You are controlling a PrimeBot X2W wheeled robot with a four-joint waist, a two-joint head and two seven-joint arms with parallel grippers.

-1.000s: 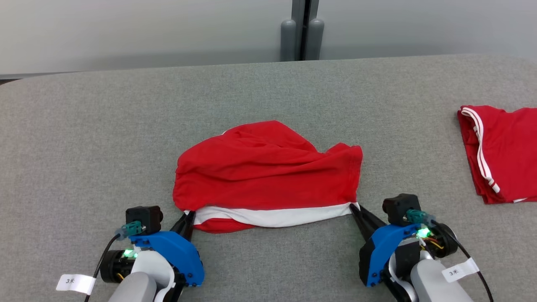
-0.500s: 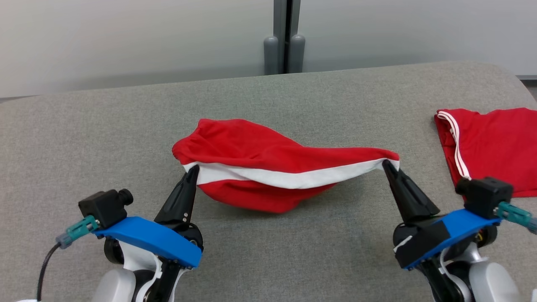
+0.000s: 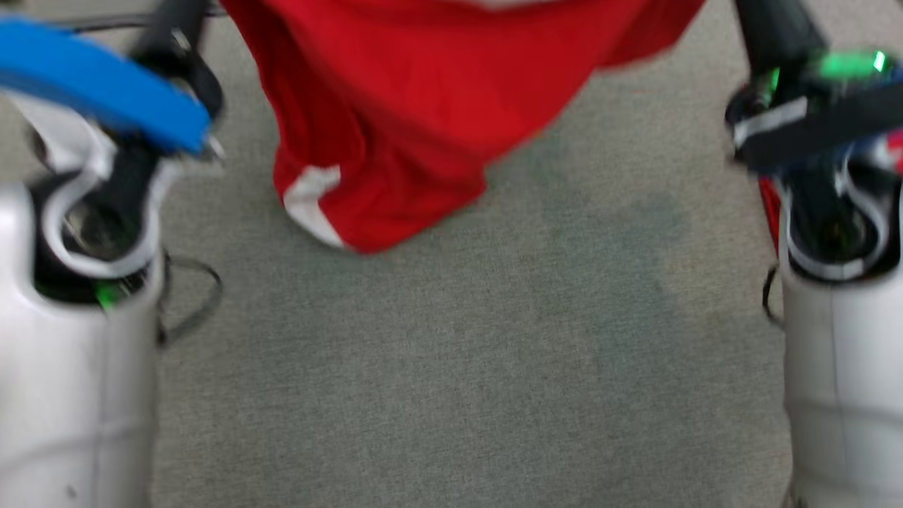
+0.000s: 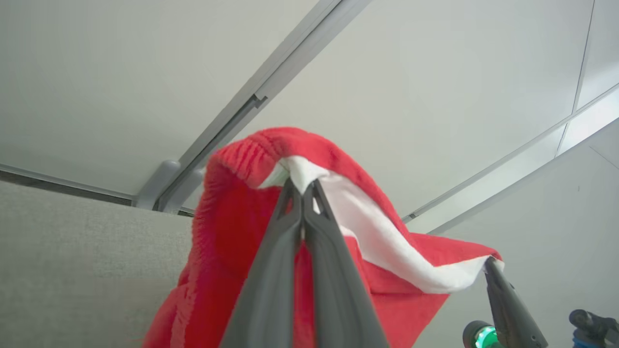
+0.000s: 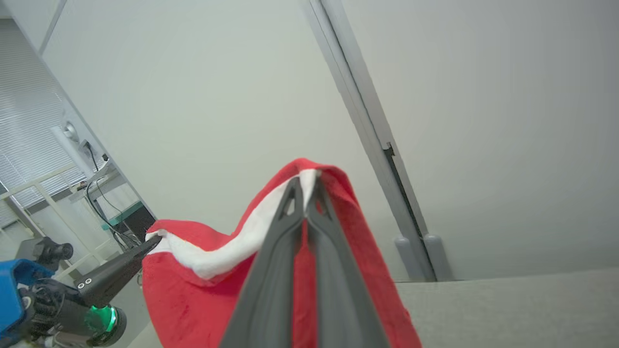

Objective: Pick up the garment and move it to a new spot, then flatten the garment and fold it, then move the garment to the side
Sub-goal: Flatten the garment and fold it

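Garment (image 3: 395,120), red, hangs at 12 o'clock in the head view, above the grey counter (image 3: 451,367). Left tool (image 4: 303,186) clamps its white band (image 4: 387,241) at the 9 o'clock end; right tool (image 5: 304,186) clamps the 3 o'clock end.

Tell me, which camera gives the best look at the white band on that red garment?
The left wrist view: the white band runs sharp and whole from one pinched corner to the other. The right wrist view shows it too, at a steeper angle. The blurred head view catches a white patch low on the hanging garment.
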